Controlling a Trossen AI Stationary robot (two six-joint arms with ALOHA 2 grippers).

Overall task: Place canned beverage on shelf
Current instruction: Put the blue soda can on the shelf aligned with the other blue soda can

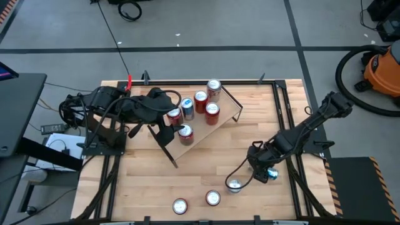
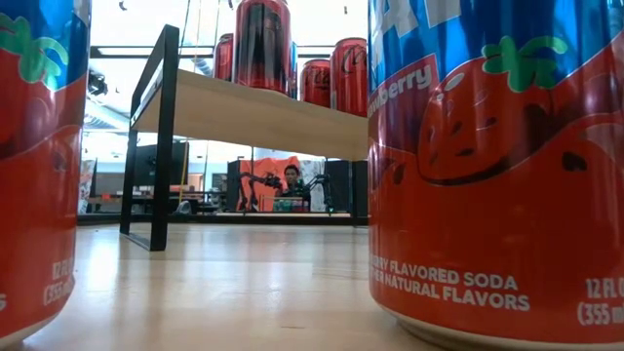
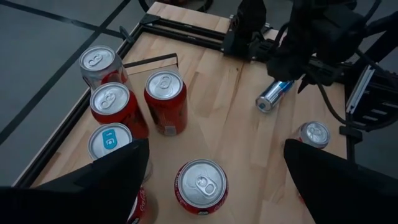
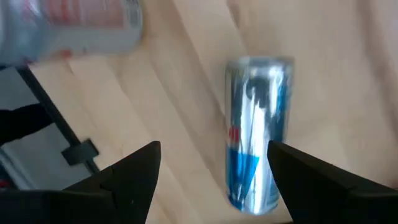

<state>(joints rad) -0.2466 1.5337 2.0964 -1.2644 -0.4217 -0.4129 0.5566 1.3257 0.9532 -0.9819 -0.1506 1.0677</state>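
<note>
The shelf (image 1: 206, 128) already carries 6 cans: 5 standing red and silver ones clustered along its top, among them a red can (image 1: 212, 113) near the far end, plus a blue-topped can (image 1: 187, 109). So the loading looks well advanced but not finished. Left on the table (image 1: 156, 181) are 3 upright cans near the front edge, a silver can (image 1: 234, 185) closest to the right arm and 2 more beside it, and 1 slim blue-and-silver can (image 4: 255, 134) lying on its side.

The right gripper (image 1: 267, 173) hangs just over that fallen can with its fingers (image 4: 124, 180) spread apart on either side of it, not clamped on it (the wrist view shows wood between the left finger and the can). I judge this can to be the next one picked, and a grip across its round body may let it roll.

The left gripper (image 3: 211, 180) hovers above the shelf's cans with its fingers wide apart, holding nothing.

The table is pale wood planking framed by black rails, with the shelf standing skewed across its far half. Around it lies grey floor marked with dark lines, an orange vacuum (image 1: 381, 69) at the right, and cables. The low view shows a bright room beyond, with a person seated far off.
</note>
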